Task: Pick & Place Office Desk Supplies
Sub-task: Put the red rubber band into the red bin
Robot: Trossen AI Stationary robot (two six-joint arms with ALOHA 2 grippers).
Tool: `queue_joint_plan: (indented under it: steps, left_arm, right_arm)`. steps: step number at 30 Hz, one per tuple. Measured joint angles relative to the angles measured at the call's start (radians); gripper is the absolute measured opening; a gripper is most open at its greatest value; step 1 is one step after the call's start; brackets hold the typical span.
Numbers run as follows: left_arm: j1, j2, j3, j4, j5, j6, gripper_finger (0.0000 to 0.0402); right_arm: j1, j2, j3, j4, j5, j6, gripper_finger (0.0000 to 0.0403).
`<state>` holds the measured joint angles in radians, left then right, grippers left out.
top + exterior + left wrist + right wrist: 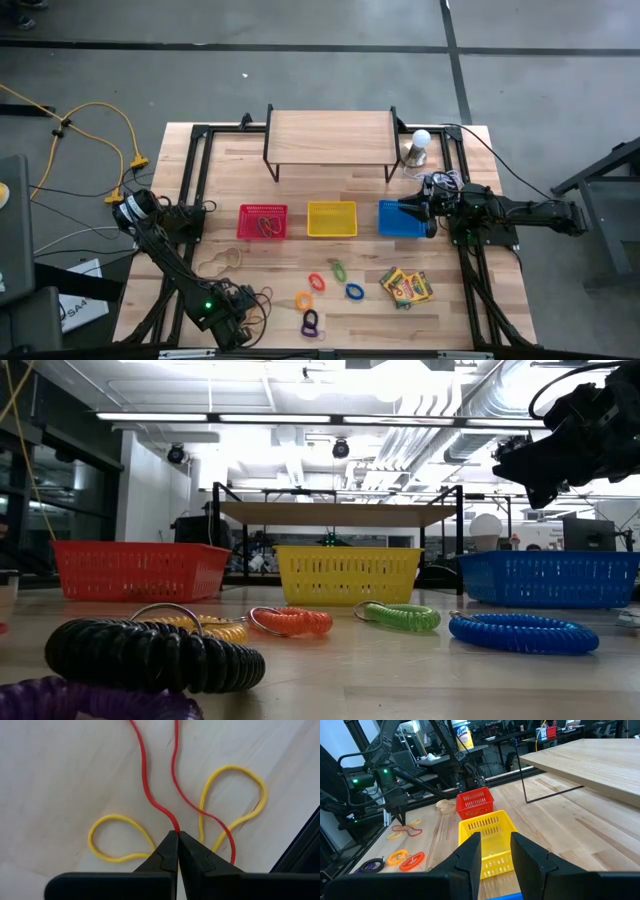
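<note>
Left wrist view first: the left gripper (pixel 178 836) sits tip-down on the pale wooden table (pixel 60 775), its two dark fingers pressed fully together on a thin red rubber band (pixel 148 785) that runs away from the tips in two strands. One thin yellow rubber band lies crossing the red one, so a clean lift probably wants to go straight up and slowly, letting the yellow loops fall clear rather than drag along.

From above, that gripper works at the table's near left corner, close to the front edge and beside its own arm frame, with little slack on that side. Open wood lies toward the middle, where the small coiled rings (pixel 317 283) and the flat yellow-and-green crayon boxes (pixel 406 287) rest, some of them overlapping.

Farther back stand the red mesh basket (pixel 263 221), yellow mesh basket (pixel 332 219) and blue mesh basket (pixel 402 220) in a row; the red one, already holding bands, looks the likely target.

The right gripper (pixel 496 851) hangs above the blue basket, fingers slightly apart and empty.
</note>
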<state>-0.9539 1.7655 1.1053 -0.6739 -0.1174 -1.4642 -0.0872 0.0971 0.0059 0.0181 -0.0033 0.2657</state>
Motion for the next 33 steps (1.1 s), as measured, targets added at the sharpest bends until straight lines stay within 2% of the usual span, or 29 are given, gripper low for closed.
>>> queue_joint_plan:
  steps: [17,27,33]
  left_arm:
    - [0.0,-0.03,0.002,0.075,-0.169,0.115,0.0001]
    - [-0.015,-0.089,0.002,0.153,-0.358,0.24,0.0001]
    - [-0.035,-0.135,0.002,0.154,-0.465,0.265,0.0001]
  right_arm:
    - [0.0,0.0,0.0,0.0,0.0,0.0,0.0094]
    - [0.0,0.0,0.0,0.0,0.0,0.0,0.0094]
    - [0.0,0.0,0.0,0.0,0.0,0.0,0.0094]
